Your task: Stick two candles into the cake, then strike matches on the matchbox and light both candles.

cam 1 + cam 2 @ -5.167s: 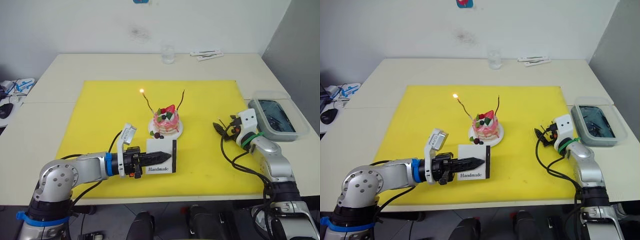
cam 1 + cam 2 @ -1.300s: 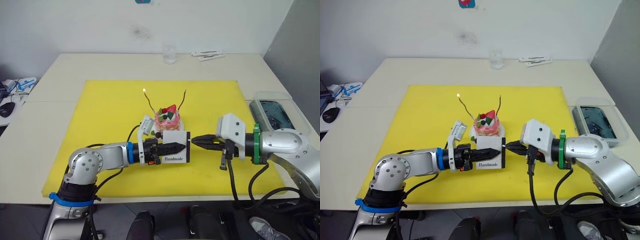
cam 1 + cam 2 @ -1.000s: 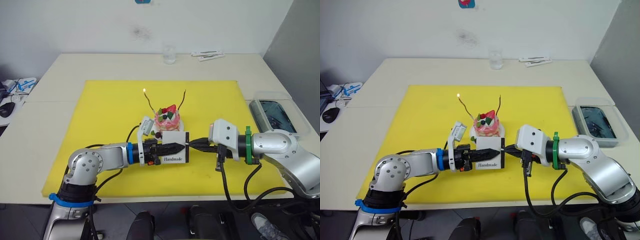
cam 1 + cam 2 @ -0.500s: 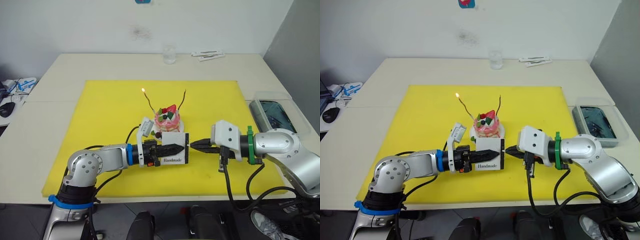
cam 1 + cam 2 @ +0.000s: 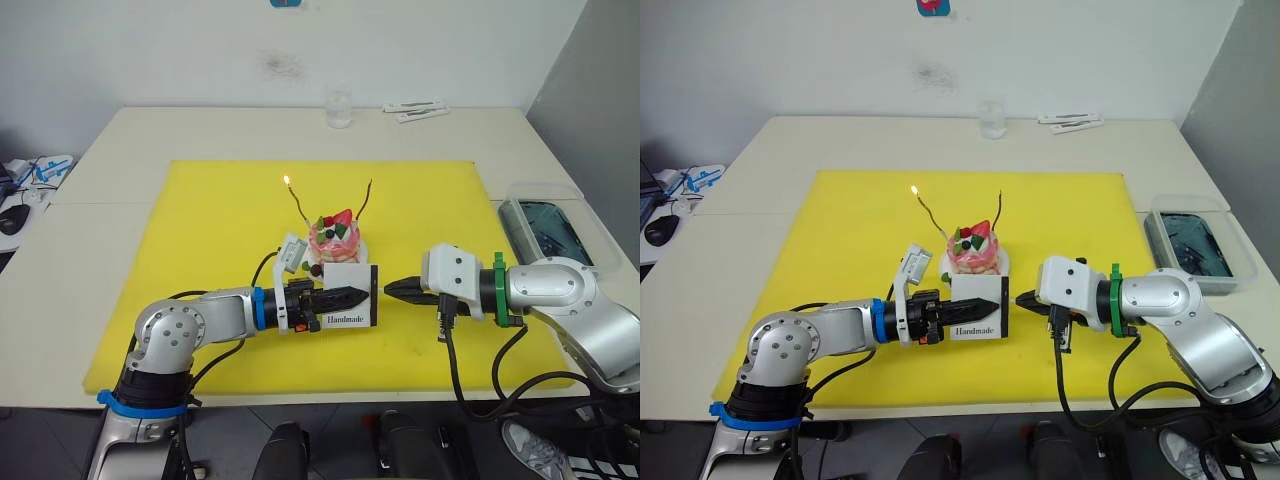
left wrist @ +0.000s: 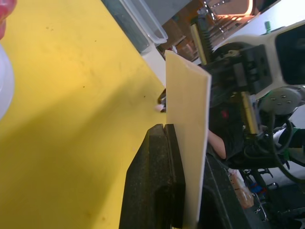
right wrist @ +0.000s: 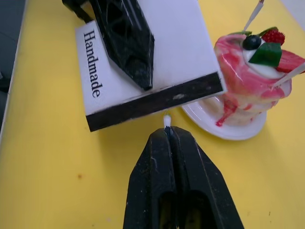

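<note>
Your right gripper [image 7: 167, 130] is backing slightly off the matchbox [image 5: 351, 295] versus half a second ago, jaws pinching a match [image 7: 167, 119] whose pale tip is sitting just beside the black strip. Left gripper [image 5: 352, 295] is clamping the matchbox upright, in front of the cake [image 5: 334, 240]; one candle [image 5: 295, 200] is burning, the other [image 5: 364, 200] unlit.

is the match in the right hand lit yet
Not lit. The match pinched in the right hand shows a pale tip and no flame, just short of the matchbox strip.
</note>
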{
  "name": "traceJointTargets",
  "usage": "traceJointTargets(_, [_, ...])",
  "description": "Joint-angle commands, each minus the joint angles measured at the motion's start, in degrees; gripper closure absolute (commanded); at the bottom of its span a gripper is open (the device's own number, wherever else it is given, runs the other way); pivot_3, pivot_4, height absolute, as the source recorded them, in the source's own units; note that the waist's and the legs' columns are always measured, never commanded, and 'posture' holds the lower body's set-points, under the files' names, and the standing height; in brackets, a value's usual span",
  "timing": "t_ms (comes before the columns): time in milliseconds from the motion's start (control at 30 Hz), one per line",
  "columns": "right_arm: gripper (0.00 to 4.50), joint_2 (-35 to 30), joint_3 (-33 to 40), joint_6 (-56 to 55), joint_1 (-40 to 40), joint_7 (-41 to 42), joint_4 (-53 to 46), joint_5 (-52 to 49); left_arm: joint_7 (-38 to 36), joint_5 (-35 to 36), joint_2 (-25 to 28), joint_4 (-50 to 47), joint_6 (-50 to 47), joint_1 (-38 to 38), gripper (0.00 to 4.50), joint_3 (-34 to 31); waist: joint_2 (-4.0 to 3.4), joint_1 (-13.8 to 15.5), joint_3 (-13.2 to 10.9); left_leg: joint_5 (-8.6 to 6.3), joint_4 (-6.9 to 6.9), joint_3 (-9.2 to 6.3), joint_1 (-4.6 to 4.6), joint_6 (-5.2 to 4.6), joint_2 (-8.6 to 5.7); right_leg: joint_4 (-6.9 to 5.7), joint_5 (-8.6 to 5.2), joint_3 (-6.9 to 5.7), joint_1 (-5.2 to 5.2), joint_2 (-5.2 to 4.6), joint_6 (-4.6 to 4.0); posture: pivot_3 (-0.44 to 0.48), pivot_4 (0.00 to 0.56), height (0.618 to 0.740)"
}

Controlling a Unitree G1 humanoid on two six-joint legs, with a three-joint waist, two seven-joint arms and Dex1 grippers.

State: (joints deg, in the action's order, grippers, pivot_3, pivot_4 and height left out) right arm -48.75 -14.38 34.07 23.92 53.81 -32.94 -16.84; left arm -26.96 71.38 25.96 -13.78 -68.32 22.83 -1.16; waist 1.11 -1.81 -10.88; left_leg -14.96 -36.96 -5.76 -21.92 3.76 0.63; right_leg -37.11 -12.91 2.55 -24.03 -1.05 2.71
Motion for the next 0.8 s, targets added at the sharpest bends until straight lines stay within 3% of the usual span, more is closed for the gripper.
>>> traceJointTargets(33, [4.48, 0.35, -0.06, -1.29, 1.54, 0.85, -0.79, 0.74, -0.36, 0.99, -0.60, -2.10, 0.36, 0.36, 4.50, -1.02, 0.00, 0.00, 0.00, 0.00, 0.00, 0.00, 0.00, 0.00, 0.00, -0.01, 0.00, 0.00, 0.00, 0.00, 0.00, 0.000, 0.150, 0.740])
traceJointTargets(500, [4.48, -1.61, 6.12, 2.52, 1.99, 2.61, -3.00, -3.97, -0.23, -0.06, 0.29, -2.04, 0.22, -0.51, 4.50, -1.73, 0.00, 0.01, 0.00, 0.00, 0.00, -0.01, 0.00, 0.00, 0.00, -0.01, 0.00, 0.00, 0.00, 0.00, 0.00, 0.000, 0.150, 0.740])
traceJointTargets(800, [4.48, 0.43, 4.21, 3.37, 3.95, 1.66, -2.70, -4.24, -0.31, -0.32, -0.33, -1.74, 0.25, -0.05, 4.50, -1.29, 0.00, 0.02, 0.00, 0.00, -0.01, 0.00, 0.00, 0.00, 0.00, 0.00, 0.01, 0.00, 0.01, 0.00, 0.01, 0.000, 0.150, 0.740])
